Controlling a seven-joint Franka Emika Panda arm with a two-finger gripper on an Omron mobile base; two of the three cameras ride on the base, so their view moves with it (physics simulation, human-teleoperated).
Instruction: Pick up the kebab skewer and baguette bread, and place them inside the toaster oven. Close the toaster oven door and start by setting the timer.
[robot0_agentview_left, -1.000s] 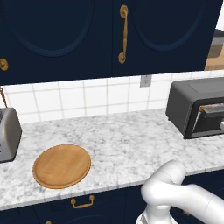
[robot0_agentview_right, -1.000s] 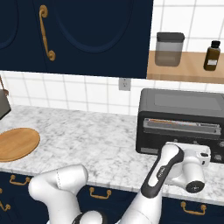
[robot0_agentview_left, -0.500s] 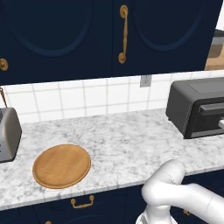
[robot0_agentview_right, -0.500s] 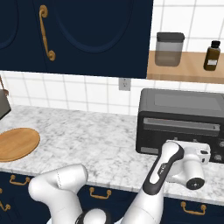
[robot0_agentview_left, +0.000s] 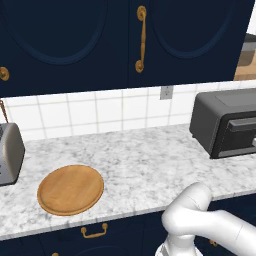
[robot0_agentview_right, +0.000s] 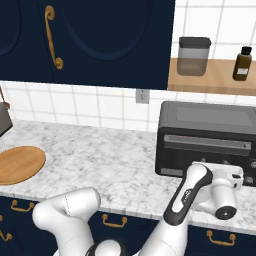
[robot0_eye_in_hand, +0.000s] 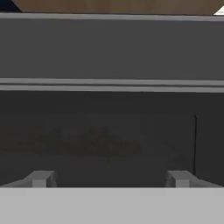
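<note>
The toaster oven door stands shut directly ahead of the pincer, its bar handle just above the spread fingertips. Dim reddish-brown shapes behind the dark window are probably the food, too murky to name. The open pincer holds nothing, likely freed for the timer knobs. Far off to its left, the round wooden board lies bare on the marble worktop.

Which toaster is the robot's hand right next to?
The dark grey toaster oven on the right, with a wide front door. The tool sits right before that door. The silver toaster stands far left, beyond the round board.
</note>
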